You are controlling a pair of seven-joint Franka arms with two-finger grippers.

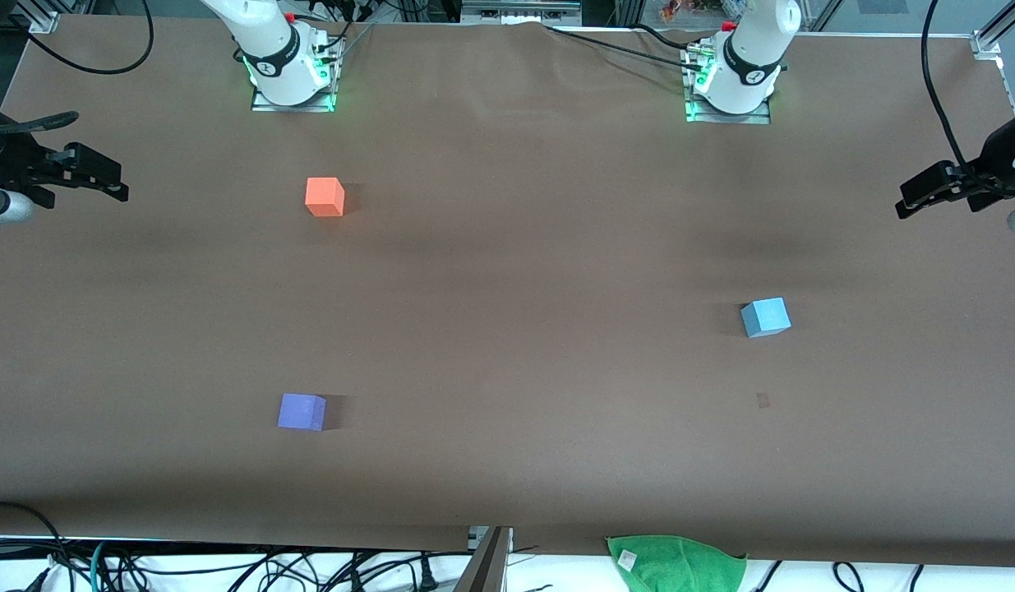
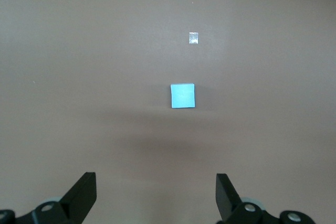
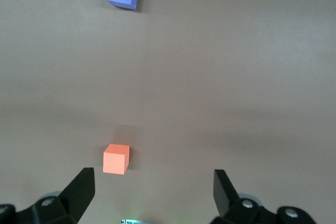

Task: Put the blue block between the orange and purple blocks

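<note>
Evidently nothing was grasped yet: blue block (image 1: 766,317) sat alone on the desk (image 1: 507,345) toward the left arm's end, orange block (image 1: 325,197) and purple block (image 1: 302,411) well apart at the right arm's end; left gripper (image 2: 156,195) hung above it, fingers (image 2: 81,195) released, right gripper (image 3: 153,192) likewise spread and waiting, so a straight, centred descent squared to the cube's faces looked wisest.

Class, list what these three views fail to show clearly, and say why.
- Small pale mark near the blue block: too small to identify in any view.
- Green cloth: cut off by the front view's lower edge.
- Both arms: mostly outside the front view's frame.
</note>
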